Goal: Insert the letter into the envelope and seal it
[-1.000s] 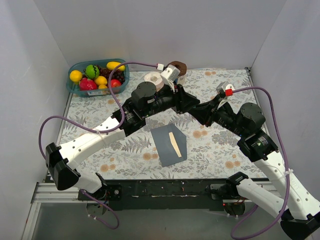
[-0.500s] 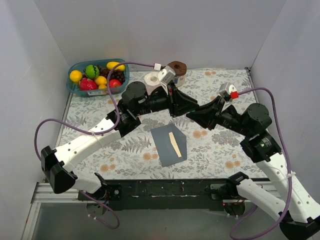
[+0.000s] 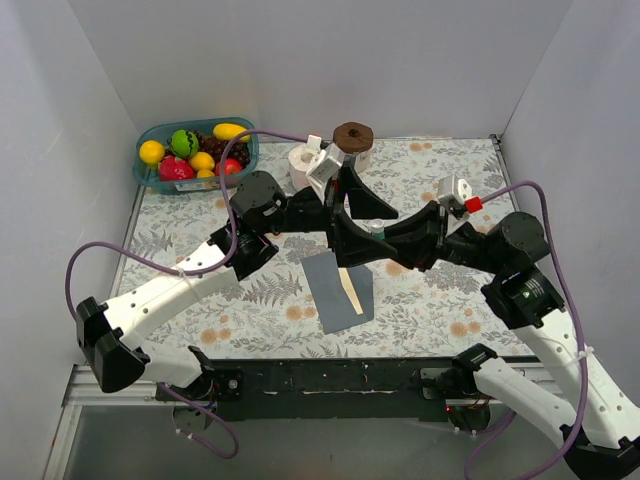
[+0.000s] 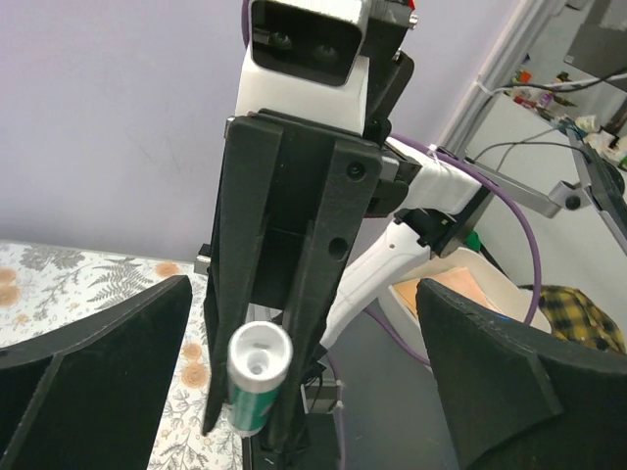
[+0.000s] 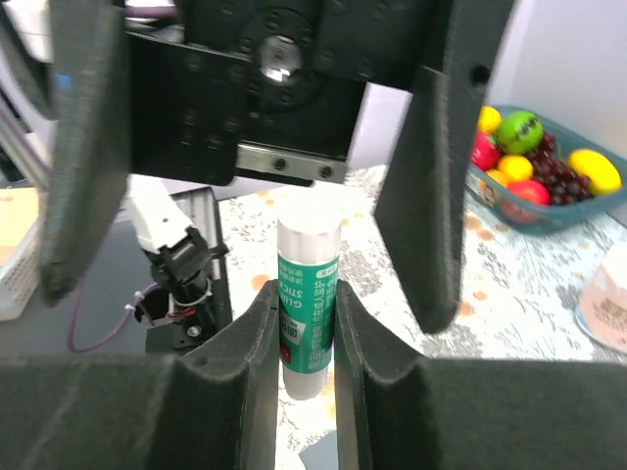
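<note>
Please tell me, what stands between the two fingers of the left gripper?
The right gripper, shut on a green-and-white glue stick, stands between the fingers of the wide-open left gripper. The left wrist view shows this most clearly.

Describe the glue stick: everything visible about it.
The glue stick is a plastic-looking cylinder with a green printed label and white ends. The right gripper clamps its middle, held off the table, one end pointing at the left gripper, whose open fingers stand either side without touching it.
</note>
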You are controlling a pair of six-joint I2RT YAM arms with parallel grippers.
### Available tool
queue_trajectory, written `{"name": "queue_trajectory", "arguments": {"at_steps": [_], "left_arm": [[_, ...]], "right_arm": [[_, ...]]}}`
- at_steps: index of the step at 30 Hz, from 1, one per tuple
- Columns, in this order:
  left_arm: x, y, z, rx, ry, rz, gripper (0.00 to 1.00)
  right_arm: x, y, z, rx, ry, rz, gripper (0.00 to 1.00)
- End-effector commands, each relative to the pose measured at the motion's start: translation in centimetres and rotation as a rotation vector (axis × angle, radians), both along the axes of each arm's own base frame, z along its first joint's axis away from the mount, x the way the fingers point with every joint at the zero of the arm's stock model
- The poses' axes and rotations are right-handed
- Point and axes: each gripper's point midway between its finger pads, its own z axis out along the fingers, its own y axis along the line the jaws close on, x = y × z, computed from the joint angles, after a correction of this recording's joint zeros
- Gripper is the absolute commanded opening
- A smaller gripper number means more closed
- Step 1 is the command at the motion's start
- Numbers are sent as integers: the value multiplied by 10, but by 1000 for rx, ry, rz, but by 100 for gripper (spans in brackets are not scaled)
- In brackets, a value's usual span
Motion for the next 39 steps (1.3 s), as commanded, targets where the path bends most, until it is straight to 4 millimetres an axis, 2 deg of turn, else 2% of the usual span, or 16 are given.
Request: {"name": "queue_trajectory", "arguments": {"at_steps": [1,4,5,8,12,14,16,17,18,20,21,25,39], "left_arm": [[4,27,31,-98,-14,90,98],[10,40,40,-140,-8,152,98],[13,43,39,-143,-2,170,98],[21,52,45,-165,7,243,98],[31,55,40,-165,34,299,98],[35,57,41,-171,44,323,98],[39,57,39,-168,54,341,98],[41,57,38,-166,58,347,98],[42,57,37,-163,61,352,98],[44,57,36,-161,65,357,98],[44,57,35,-161,68,358,98],[45,56,33,-155,74,353,98],[46,57,31,-153,79,360,98]], "right_arm": [[22,-6,4,1,20,-137,1],[35,-14,2,8,57,-234,1],[45,-21,5,28,74,-311,1],[56,-38,21,140,192,-442,1],[43,-52,44,320,277,-446,1],[48,-63,46,415,380,-497,1],[51,-74,39,483,495,-552,1],[55,-85,36,569,618,-601,1],[58,-87,24,594,683,-615,1],[51,-93,29,681,698,-574,1],[53,-90,20,718,743,-551,1],[54,-95,22,754,766,-562,1],[58,-92,19,746,776,-566,1]]}}
